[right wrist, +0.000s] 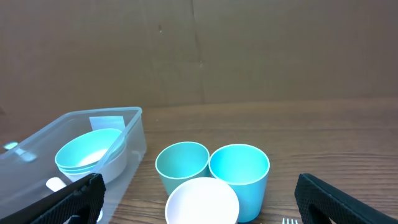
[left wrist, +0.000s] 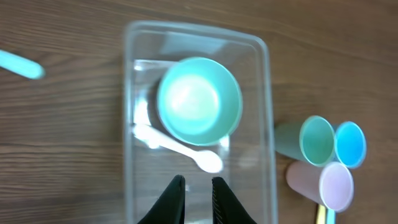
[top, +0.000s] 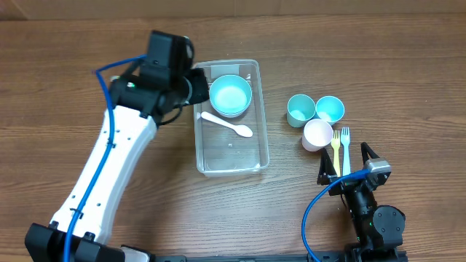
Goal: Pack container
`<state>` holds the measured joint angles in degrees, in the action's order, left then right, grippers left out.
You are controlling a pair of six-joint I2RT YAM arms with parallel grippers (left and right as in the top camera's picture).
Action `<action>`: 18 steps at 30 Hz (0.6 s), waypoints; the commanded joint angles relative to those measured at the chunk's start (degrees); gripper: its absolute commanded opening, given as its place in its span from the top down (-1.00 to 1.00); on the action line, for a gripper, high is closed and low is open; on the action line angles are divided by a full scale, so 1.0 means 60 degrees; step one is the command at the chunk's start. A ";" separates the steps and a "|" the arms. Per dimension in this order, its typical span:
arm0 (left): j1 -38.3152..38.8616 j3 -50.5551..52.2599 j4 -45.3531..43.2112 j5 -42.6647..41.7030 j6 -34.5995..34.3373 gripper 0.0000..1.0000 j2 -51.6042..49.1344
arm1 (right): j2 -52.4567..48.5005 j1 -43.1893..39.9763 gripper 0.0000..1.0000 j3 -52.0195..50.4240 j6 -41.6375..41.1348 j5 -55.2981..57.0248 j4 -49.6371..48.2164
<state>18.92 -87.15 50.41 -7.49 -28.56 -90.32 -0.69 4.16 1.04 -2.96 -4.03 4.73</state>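
The clear rectangular container (top: pixel 263 124) lies at the table's middle. In it sit a light-blue bowl (top: pixel 230 95) at the far end and a white spoon (top: pixel 227 124) beside it. My left gripper (top: pixel 194 89) hovers at the container's left rim. In the left wrist view its jaws (left wrist: pixel 198 184) are empty with only a narrow gap, above the container (left wrist: pixel 129 124), the bowl (left wrist: pixel 199 99) and the spoon (left wrist: pixel 180 148). My right gripper (top: pixel 348 163) is wide open and empty near the front edge. The right wrist view shows the container (right wrist: pixel 134 130) and the bowl (right wrist: pixel 87 152) at its left.
A teal cup (top: pixel 300 109), a blue cup (top: pixel 329 109) and a white cup (top: pixel 317 135) stand right of the container. A yellow fork (top: pixel 336 149) and a blue fork (top: pixel 346 144) lie by them. A light-blue utensil handle (left wrist: pixel 18 63) lies left of the container.
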 commanded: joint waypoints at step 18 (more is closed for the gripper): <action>-0.2102 -0.0211 -0.0361 0.1647 -0.0528 -0.46 -0.0324 | 0.0087 -0.0029 -1.00 -0.0098 0.0025 0.0084 -0.0055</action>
<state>6.68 -87.18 51.20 0.34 -31.62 -90.43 -0.69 4.16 1.04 -2.98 -4.03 4.71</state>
